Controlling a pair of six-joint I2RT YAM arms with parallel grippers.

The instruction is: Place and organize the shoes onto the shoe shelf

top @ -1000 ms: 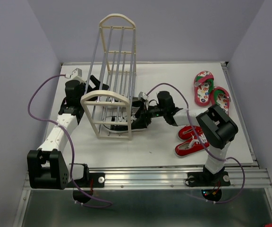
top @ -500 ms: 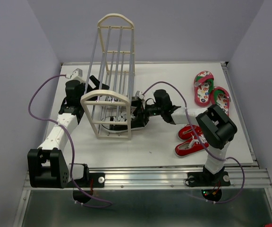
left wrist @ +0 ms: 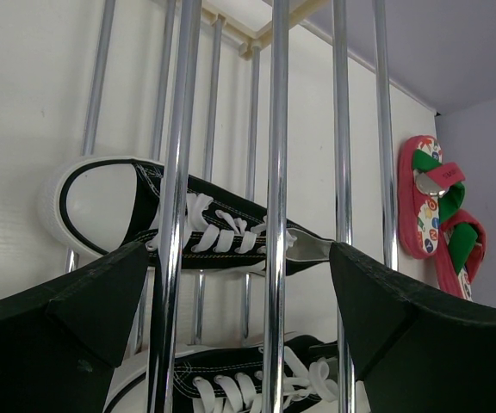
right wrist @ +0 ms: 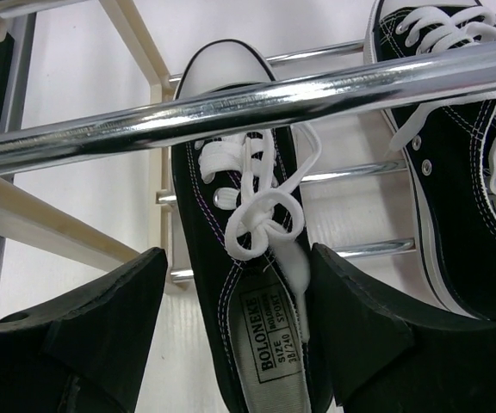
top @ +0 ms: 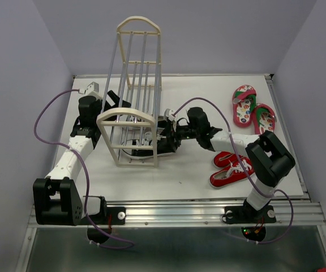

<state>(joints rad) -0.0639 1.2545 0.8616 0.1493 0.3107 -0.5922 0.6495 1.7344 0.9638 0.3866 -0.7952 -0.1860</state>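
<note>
The shelf (top: 128,122) sits around 10 o'clock on the table (top: 197,90), with the black sneakers (right wrist: 192,215) lying on its low rods. The left gripper (left wrist: 239,258) is spread wide around the rods and holding nothing. The right gripper (right wrist: 238,254) is apart too, straddling one black sneaker's heel without pinching it. Red sneakers (top: 230,168) are at 4 o'clock, flip-flops (top: 252,110) at 2. My guess is the sneakers are light with stiff soles, so pinch across the heel. The flip-flops look floppy, so grab the strap.

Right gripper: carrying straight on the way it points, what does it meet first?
The black sneaker lying between the right gripper's open fingers, heel end nearest. A grey rod of the shoe shelf crosses beyond, probably higher; depth is unclear.
</note>
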